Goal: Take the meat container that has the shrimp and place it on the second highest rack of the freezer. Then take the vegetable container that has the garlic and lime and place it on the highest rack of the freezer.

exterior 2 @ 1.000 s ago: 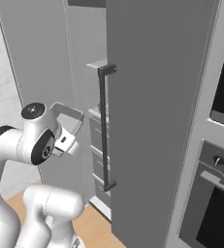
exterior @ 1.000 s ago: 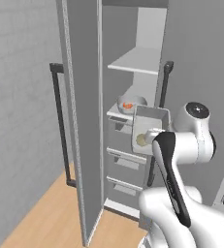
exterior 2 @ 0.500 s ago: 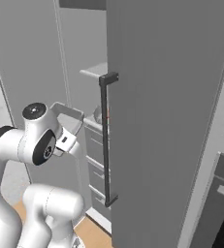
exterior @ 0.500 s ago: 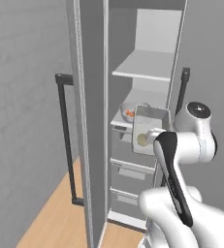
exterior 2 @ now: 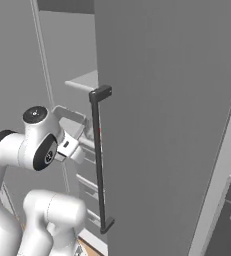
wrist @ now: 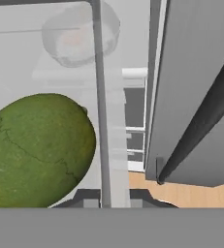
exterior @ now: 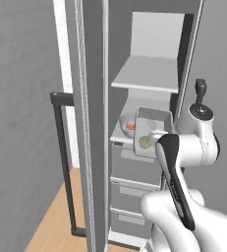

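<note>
The vegetable container [exterior: 152,132], centre-right in the left base view, hangs pinched by its wall in the narrow claw [wrist: 105,196], lime [wrist: 36,150] inside. Tilting could spill it; beyond, the meat container [exterior: 128,125] already sits on the freezer's [exterior: 93,123] lower shelf.

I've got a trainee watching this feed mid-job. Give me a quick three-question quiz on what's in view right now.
1. True or false: the tub with the shrimp sits on the top rack.
2. What is the gripper shut on? A) the door handle B) the wall of the tray C) a drawer front
3. Which round thing lies in the tray along with the garlic?

Key
1. False: it sits on the rack below.
2. B
3. The lime.
</note>
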{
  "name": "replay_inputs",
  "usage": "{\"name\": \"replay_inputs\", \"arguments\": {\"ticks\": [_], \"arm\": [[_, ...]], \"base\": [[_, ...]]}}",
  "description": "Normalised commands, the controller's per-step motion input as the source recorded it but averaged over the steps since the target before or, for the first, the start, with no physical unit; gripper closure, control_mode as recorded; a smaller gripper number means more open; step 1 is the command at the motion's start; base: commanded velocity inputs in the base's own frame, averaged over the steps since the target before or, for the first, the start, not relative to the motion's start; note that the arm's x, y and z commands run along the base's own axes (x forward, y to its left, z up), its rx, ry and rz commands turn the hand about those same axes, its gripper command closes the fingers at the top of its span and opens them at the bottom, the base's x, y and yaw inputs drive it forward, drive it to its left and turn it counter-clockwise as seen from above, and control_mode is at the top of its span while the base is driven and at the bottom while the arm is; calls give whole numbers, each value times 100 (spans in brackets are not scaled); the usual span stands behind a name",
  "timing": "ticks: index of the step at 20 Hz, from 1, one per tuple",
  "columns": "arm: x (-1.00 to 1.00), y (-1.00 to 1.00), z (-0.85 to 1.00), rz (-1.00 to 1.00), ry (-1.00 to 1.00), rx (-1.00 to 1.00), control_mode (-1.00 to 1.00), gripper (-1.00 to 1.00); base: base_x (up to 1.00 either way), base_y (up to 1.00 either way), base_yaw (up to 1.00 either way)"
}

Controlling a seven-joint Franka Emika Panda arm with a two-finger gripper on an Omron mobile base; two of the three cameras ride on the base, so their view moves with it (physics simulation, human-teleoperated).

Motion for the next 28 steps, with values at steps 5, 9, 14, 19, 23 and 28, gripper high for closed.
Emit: {"name": "replay_inputs", "arguments": {"ticks": [5, 9, 14, 19, 23, 28], "arm": [[2, 0, 16, -3, 0, 0, -100, 100], [35, -1, 92, -13, 0, 0, -100, 100], [66, -1, 59, -13, 0, -1, -100, 100], [90, 7, 42, -17, 6, -3, -100, 100], [100, -14, 53, -11, 11, 0, -100, 100], [100, -13, 54, -7, 8, 0, -100, 100]], "base": [[36, 23, -10], [0, 0, 0], [0, 0, 0], [0, 0, 0], [0, 0, 0], [0, 0, 0]]}}
